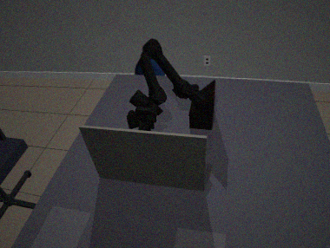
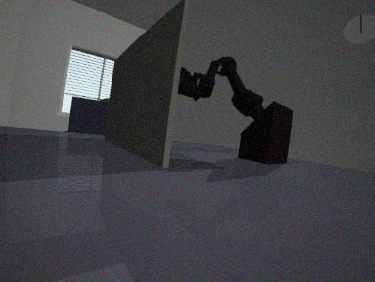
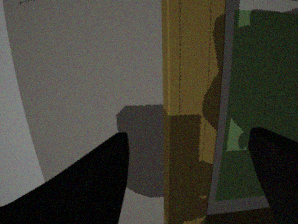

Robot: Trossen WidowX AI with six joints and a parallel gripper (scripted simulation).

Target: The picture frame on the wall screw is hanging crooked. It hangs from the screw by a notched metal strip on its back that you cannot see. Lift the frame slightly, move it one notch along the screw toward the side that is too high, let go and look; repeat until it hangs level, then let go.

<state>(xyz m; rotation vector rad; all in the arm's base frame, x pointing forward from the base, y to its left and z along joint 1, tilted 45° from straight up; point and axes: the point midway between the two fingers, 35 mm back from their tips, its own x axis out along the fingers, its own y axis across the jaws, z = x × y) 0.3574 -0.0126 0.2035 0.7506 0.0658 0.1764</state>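
In the wrist view the picture frame's yellow wooden bar [image 3: 186, 63] runs up the middle, with a grey inner mat and a green picture [image 3: 266, 96] to its right. It hangs against the pale wall panel [image 3: 87, 63] [image 1: 148, 160] [image 2: 143, 94]. My gripper [image 3: 189, 140] [image 1: 141, 117] [image 2: 185, 84] is open. Its two dark fingers stand on either side of the wooden bar without pinching it. The panel hides the frame in the top and exterior views, and the screw and notched strip are hidden. I cannot tell from here whether the frame hangs level.
The arm's dark base block [image 1: 203, 108] [image 2: 266, 133] stands on the grey table behind the panel. A window [image 2: 86, 81] is at the far left. A dark stand [image 1: 13, 191] is on the floor at the left.
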